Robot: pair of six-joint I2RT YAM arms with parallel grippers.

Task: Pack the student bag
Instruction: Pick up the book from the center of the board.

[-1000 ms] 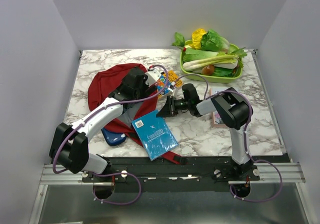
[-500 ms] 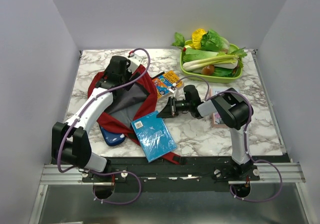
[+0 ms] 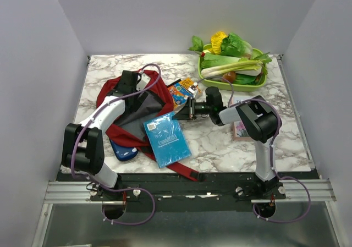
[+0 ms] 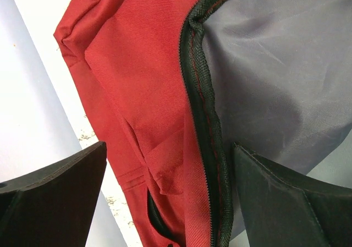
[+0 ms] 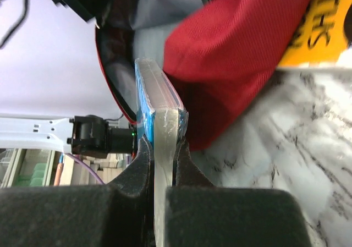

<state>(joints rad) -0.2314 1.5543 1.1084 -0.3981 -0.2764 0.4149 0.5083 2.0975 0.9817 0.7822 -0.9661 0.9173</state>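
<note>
Nearer one student bag [image 3: 113, 93]: one blue book [image 3: 166, 141] clamped in right end effector [image 5: 162, 148]; left end effector [image 4: 165, 192] wide.

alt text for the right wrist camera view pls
The right pincer is closed on the edge of a plastic-wrapped blue book, seen edge-on and aimed toward the open student bag. Beneath the bag's red fabric lies the marble table.

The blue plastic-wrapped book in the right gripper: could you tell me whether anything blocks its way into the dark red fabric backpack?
Nothing visible does: the blue book lies with its far end at the red backpack's open grey-lined mouth.
</note>
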